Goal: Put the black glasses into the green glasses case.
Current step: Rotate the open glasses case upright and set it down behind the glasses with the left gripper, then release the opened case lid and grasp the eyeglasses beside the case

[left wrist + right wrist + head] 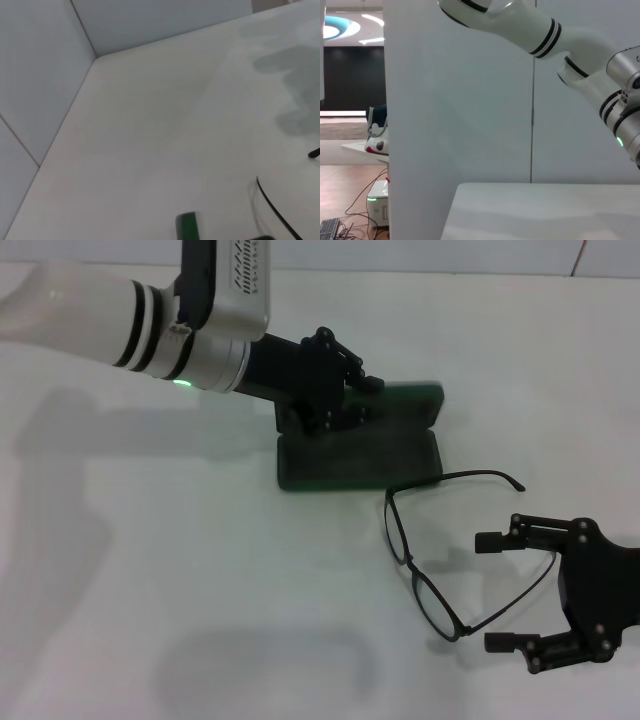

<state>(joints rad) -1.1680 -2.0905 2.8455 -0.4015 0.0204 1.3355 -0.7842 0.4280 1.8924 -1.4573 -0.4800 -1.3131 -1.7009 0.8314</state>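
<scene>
On the white desk (180,600) nearest us, our right gripper (492,590) holds its fingers wide apart, empty, beside the black glasses (430,550). Farther back lies the open, empty green glasses case (400,455); our left gripper (345,390) sits over it, fingers' state untellable. Pale walls (40,75) enclose the desk.

A plain white surface (150,590) fills the frame. The open green glasses case (360,455) lies upper centre; just below-right of it rest the black glasses (440,550), unfolded.
</scene>
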